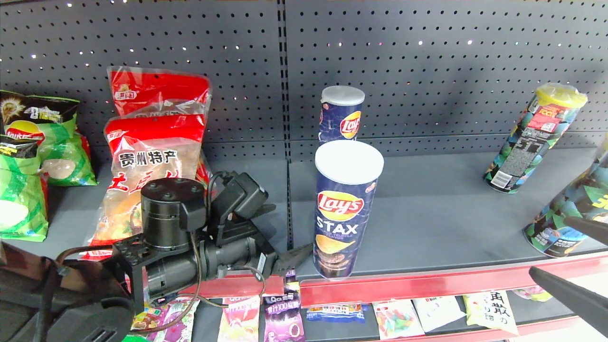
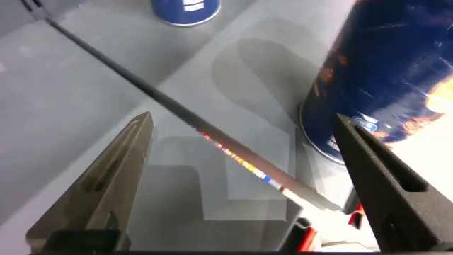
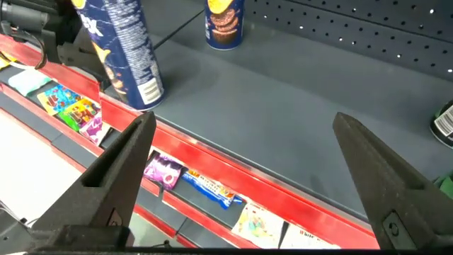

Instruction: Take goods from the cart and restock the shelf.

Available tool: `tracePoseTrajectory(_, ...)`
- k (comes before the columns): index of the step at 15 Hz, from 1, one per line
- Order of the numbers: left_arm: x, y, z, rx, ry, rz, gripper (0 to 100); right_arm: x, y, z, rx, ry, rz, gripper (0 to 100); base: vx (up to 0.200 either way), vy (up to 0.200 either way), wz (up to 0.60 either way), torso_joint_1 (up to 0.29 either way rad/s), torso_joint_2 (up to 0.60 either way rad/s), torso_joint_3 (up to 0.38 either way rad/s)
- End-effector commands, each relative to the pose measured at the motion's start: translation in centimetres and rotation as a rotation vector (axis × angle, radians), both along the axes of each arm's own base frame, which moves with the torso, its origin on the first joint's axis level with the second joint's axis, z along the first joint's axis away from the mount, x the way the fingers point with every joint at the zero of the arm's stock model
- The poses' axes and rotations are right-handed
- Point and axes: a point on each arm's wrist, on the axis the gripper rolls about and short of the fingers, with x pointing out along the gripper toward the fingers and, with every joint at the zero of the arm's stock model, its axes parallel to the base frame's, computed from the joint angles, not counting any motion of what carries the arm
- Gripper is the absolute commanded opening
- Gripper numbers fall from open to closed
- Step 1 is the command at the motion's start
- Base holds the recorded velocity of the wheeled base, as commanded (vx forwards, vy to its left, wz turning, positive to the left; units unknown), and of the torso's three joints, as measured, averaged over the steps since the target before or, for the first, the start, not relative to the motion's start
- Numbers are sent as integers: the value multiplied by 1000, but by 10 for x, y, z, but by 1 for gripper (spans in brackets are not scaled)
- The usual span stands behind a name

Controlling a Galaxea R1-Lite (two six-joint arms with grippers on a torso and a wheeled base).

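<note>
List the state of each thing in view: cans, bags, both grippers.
front chip can: upright, lid on, at front edge of shelf.
rear chip can: upright, lid on, by back panel.
yellow-lidded can: lid on, standing on shelf.
red bags: standing, one behind the other.
green bags: standing, left end of shelf.
left gripper: open, empty, beside front chip can.
right gripper: open, empty.

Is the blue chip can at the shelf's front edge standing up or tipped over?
Upright. The front chip can stands on its base at the shelf edge, white lid on top.
</note>
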Motion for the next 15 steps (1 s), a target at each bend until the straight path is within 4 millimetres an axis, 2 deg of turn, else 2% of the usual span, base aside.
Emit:
tracePoseTrajectory(1,-2,0,1,-1,-2,-4,100,1,0,0,-1,2,0,100,0,0,0,0,0,0)
tracePoseTrajectory(6,-3,1,1,-2,-3,-4,100,2,1,0,-4,8,2,100,0,0,0,0,0,0)
tracePoseTrajectory(9,-3,2,1,-1,-4,8,100,17,9,2,-24,47,19,100,0,0,0,0,0,0)
tracePoseTrajectory(10,-2,2,2,0,-9,23,100,25,16,3,-39,72,42,100,0,0,0,0,0,0)
tracePoseTrajectory(13,-2,3,3,-1,-14,32,100,33,31,1,-54,113,144,100,0,0,0,0,0,0)
tracePoseTrajectory(15,-1,2,5,-6,-20,32,100,45,47,-11,-99,195,194,100,0,0,0,0,0,0)
